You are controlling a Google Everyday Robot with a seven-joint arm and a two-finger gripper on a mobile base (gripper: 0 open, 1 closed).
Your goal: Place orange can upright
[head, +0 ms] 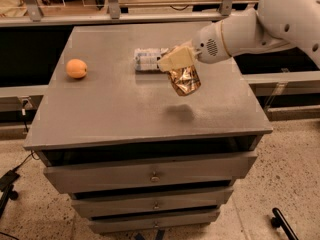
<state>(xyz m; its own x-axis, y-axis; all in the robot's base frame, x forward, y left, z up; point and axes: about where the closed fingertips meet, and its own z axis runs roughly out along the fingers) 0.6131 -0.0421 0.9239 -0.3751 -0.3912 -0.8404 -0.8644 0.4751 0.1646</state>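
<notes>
A big gray tabletop [115, 109] sits on a gray chest with three drawers [150, 171], each with a small knob. The drawers are below the claw, and what is inside them cannot be seen. The floor [295, 169] is pale and speckled, and low shelves run behind the tabletop. The white arm [260, 24] comes in from the right. Its claw [176, 63] is closed around the top of the orange can [184, 80]. The can hangs just under the claw, a bit tilted, up off the tabletop, with a dark shadow [180, 113] below it. A clear bottle [149, 59] lies on its side just behind and left of the claw. A round orange fruit [76, 68] sits far to the left of the claw.
</notes>
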